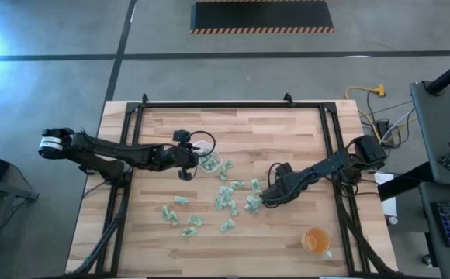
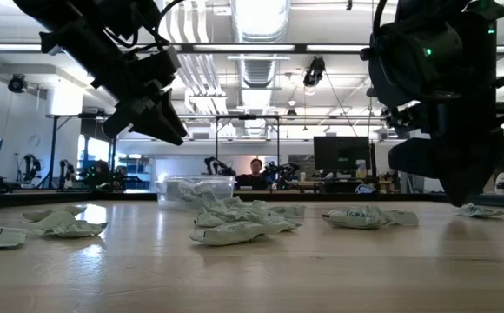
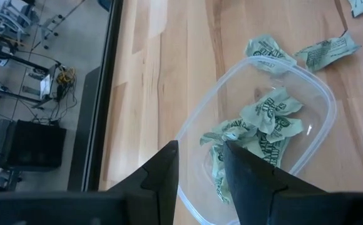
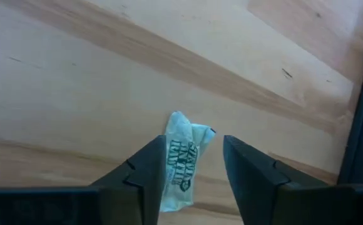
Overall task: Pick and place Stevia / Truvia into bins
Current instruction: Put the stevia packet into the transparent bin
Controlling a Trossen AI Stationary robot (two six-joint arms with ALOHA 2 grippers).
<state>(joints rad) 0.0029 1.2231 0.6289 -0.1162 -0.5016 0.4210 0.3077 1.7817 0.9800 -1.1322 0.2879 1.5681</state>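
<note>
Right claw [image 4: 193, 172] open astride one packet [image 4: 183, 164], nothing gripped yet; lower square, pinch mid-packet. Left claw [image 3: 200, 169] part-open, empty, above tub [image 3: 322, 134].

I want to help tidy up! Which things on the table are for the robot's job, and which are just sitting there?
For the job:
- packets, pale green, scattered over the table
- clear tub, some packets already inside
- right gripper, open around one packet
- left gripper, above the tub

Just sitting there:
- orange cup, near the table's corner
</note>
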